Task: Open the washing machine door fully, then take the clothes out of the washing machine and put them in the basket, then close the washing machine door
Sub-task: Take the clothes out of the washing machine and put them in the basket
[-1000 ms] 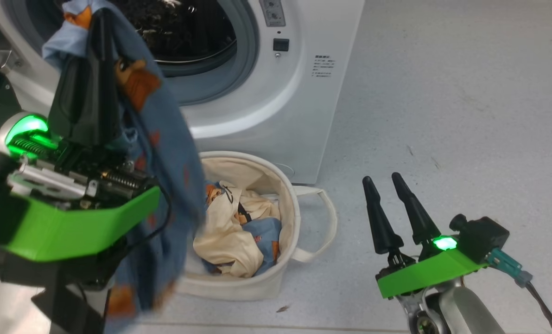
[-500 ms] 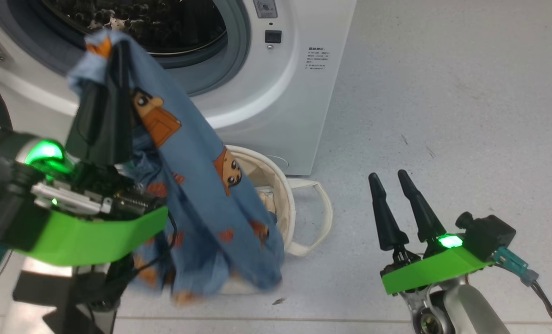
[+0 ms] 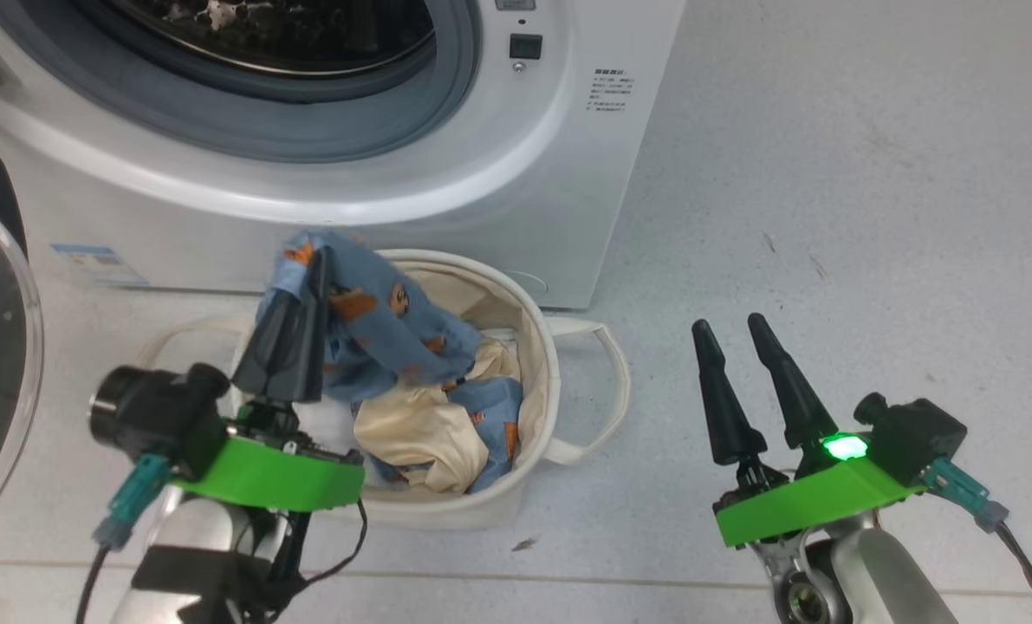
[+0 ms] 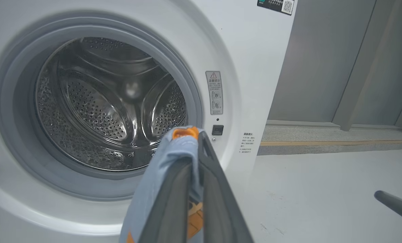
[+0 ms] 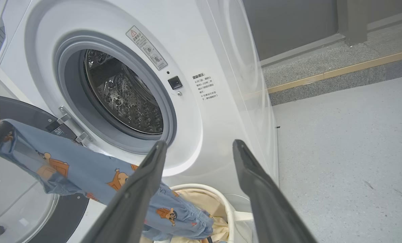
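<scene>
While the left claw (image 3: 314,264) was clamped shut on a light blue garment (image 3: 377,321), it hung over the basket (image 3: 446,516), and the cloth's lower end draped onto the cream-yellow fabric (image 3: 412,429) lying inside. The step in hand looked like dropping this piece into the basket, which stood just in front of the washing machine (image 3: 516,173). The right claw (image 3: 730,322) hovered spread wide and empty above the floor (image 3: 827,217). The drum (image 4: 113,101) appeared bare, so the next move likely called for parting the left fingers, then swinging shut the washing machine door (image 5: 15,108), which stood open.
</scene>
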Controlling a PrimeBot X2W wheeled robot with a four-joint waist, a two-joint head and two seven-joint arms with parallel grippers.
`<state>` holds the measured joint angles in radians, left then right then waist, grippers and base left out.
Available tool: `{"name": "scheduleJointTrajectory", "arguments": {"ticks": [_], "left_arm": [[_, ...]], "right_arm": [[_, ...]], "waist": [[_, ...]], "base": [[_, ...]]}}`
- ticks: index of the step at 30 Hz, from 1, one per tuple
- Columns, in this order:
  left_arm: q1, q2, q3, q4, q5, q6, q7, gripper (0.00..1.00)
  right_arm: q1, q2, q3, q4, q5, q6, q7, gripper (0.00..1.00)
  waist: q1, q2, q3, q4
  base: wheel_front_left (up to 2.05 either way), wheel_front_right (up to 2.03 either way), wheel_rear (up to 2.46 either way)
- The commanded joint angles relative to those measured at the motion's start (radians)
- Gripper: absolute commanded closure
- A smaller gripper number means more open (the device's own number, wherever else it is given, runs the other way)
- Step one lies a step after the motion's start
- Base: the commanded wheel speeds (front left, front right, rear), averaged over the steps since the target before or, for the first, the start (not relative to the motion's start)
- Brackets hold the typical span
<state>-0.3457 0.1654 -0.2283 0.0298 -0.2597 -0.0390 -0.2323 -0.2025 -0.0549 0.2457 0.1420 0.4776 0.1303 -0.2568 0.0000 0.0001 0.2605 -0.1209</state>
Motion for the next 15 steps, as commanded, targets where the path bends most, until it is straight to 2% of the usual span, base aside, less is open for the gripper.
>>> {"name": "scheduleJointTrajectory", "arguments": {"ticks": [1,9,15], "left_arm": [[-0.041,0.006,0.025,0.001,0.011,-0.006,-0.014,1.0],[-0.119,-0.008,0.014,0.237,0.041,-0.018,-0.028,1.0],[-0.188,-0.019,0.051,0.366,0.045,-0.028,-0.029,1.0]], "right_arm": [[-0.034,0.005,0.019,-0.031,-0.008,0.0,-0.005,0.0],[-0.055,0.005,0.024,-0.048,-0.002,0.0,-0.005,0.0],[-0.074,0.005,0.019,-0.062,0.009,0.0,-0.005,0.0]], "waist": [[0.0,-0.0001,0.012,0.001],[0.0,-0.0001,0.073,-0.018],[0.0,-0.0001,0.137,-0.047]], "base": [[0.0,0.0,0.0],[0.0,0.0,0.0],[0.0,0.0,0.0]]}}
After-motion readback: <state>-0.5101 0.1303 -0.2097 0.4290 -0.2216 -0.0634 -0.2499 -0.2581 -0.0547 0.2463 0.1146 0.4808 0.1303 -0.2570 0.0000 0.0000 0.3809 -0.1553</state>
